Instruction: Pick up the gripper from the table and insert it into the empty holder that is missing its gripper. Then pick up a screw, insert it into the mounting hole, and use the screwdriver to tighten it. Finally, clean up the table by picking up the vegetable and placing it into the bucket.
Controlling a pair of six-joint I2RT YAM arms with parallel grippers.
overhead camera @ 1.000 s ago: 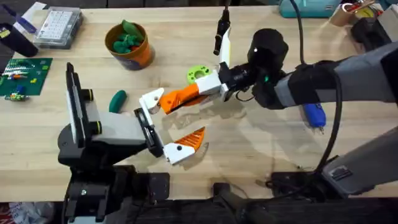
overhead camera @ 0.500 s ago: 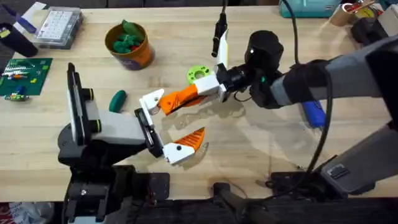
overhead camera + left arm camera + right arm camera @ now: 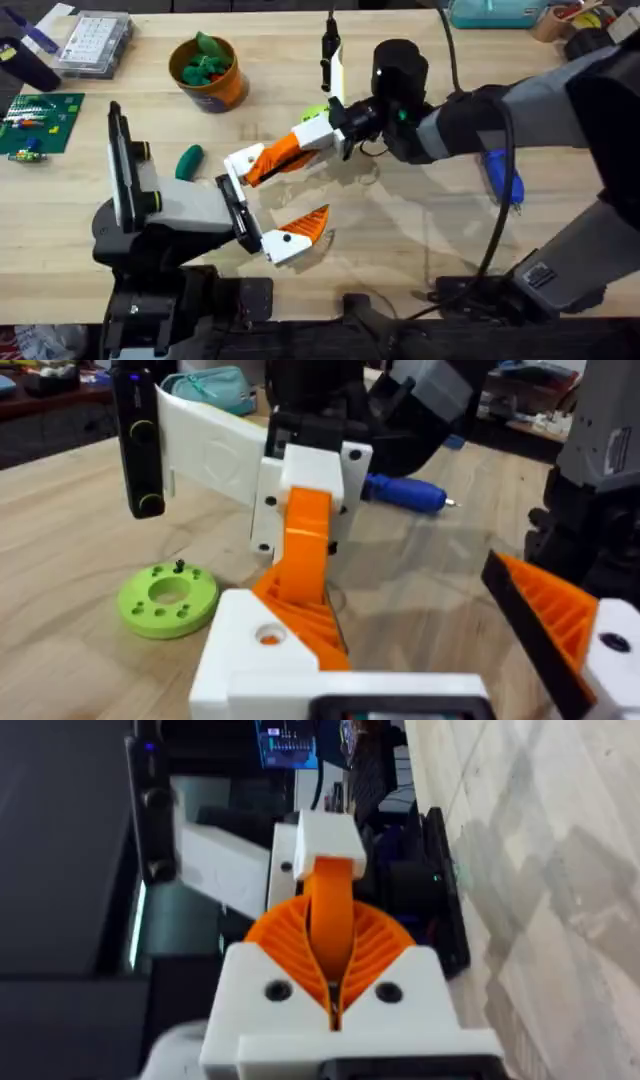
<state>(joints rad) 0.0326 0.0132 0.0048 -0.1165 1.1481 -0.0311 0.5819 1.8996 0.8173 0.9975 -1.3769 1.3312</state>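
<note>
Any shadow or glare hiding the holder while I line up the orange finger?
Overhead: the right arm throws soft shadows on the table beside the orange finger, but the holder is evenly lit. Left wrist: a faint shadow lies under the finger, with no glare on the holder. Right wrist: the finger is well lit against a dark background.

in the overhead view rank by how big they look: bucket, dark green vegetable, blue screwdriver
1. bucket
2. blue screwdriver, partly hidden behind the right arm, so unsure against the bucket
3. vegetable, smallest
</note>
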